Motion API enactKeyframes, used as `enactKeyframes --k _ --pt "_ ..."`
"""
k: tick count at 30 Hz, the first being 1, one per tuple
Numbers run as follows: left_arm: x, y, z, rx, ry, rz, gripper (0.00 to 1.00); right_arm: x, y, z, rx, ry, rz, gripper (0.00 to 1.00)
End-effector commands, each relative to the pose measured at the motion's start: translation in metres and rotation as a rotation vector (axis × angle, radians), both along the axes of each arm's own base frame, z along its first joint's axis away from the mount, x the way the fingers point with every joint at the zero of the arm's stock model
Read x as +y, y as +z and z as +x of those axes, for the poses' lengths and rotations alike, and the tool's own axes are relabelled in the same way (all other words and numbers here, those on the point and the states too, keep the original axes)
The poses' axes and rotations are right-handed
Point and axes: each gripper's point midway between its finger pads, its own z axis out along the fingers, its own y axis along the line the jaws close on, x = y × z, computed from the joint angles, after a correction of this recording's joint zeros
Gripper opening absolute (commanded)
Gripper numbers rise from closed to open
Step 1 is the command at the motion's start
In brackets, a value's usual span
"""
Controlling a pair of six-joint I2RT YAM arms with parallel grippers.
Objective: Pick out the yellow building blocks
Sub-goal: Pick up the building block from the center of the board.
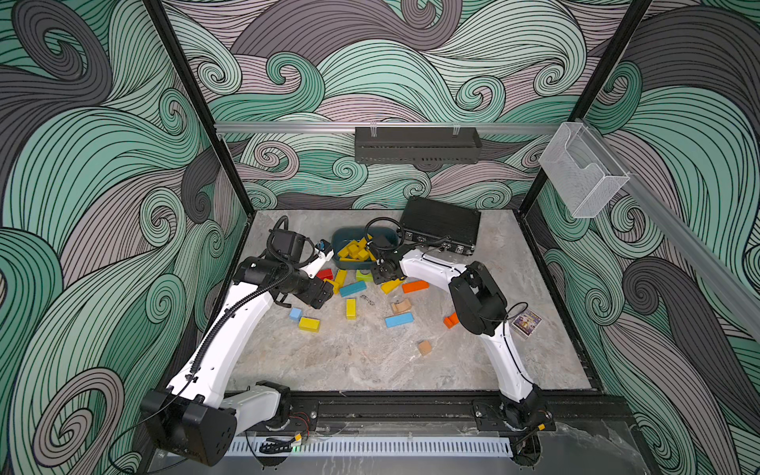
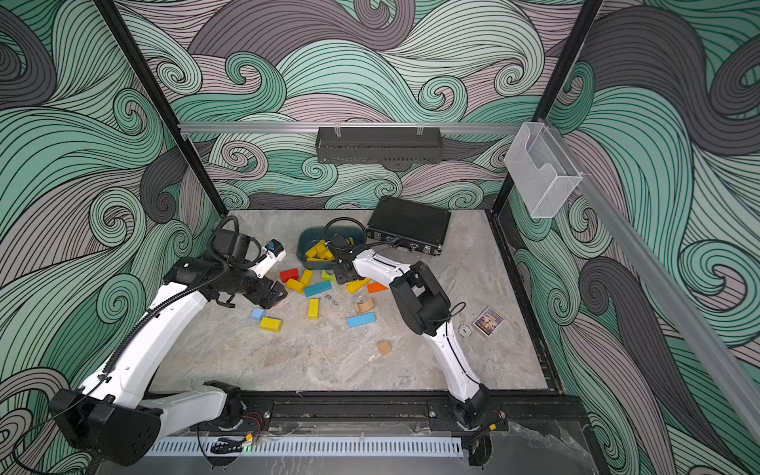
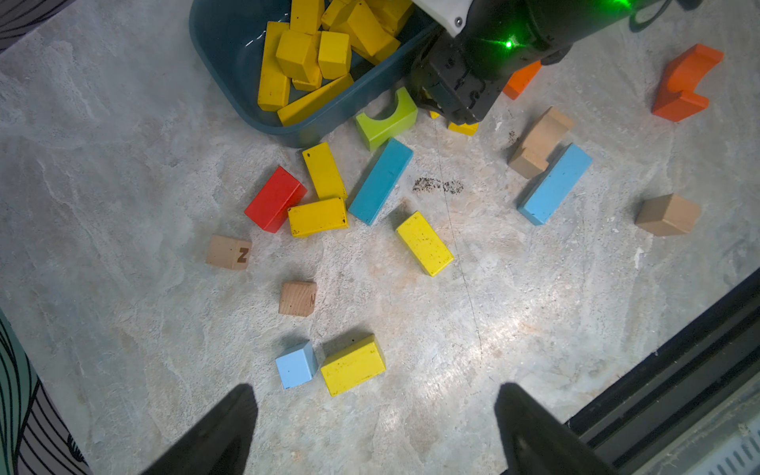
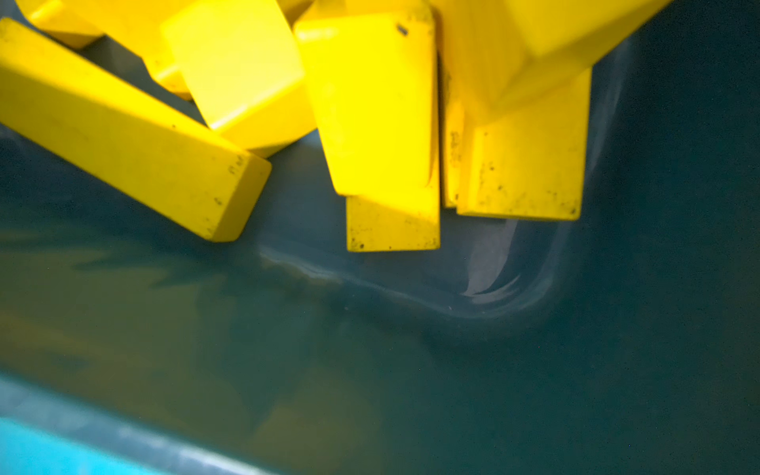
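Most of the yellow blocks (image 3: 296, 53) already lay heaped in the teal bin (image 3: 222, 61) at the far middle of the table (image 1: 370, 362). 5 more lay loose on the table in front of it.

Your left gripper (image 3: 376, 395) hung above the near-left part of that scatter, with its jaws wide apart and empty. The closest loose piece was a stubby yellow brick (image 3: 353, 364), just ahead of the fingertips (image 3: 242, 395) and right beside a light blue cube (image 3: 297, 364). Its long axis ran nearly along the line that joins your 2 fingertips. I judged that the wrist would have to turn crosswise before the jaws could close on the brick's long sides. The cube at 1 end left little room for a finger there.

Your right gripper (image 3: 456, 117) was down low by the bin's near wall, over a yellow wedge (image 1: 390, 286). The wedge lay between a green arch (image 3: 386, 119) and an orange bar (image 1: 415, 286). I could not tell whether the jaws were clamped on the wedge or merely around it. The gripper body hid them, and the right wrist camera showed only the bin's inside.

The right arm was plainly nearer the wedge and the left arm nearer the brick. 3 other yellow bricks (image 3: 325, 170) lay between the 2 grippers.
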Motion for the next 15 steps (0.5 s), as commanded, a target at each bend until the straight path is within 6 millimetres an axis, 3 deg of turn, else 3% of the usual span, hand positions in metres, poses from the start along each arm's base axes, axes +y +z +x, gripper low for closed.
enactKeyframes --k 1,15 --pt "0.007 0.002 -0.005 -0.007 0.015 0.016 0.92 -0.01 -0.007 -0.003 0.014 -0.006 -0.036 0.44" --pt "0.008 -0.003 -0.012 0.003 0.002 0.018 0.92 -0.009 0.002 -0.019 0.038 0.045 -0.014 0.35"
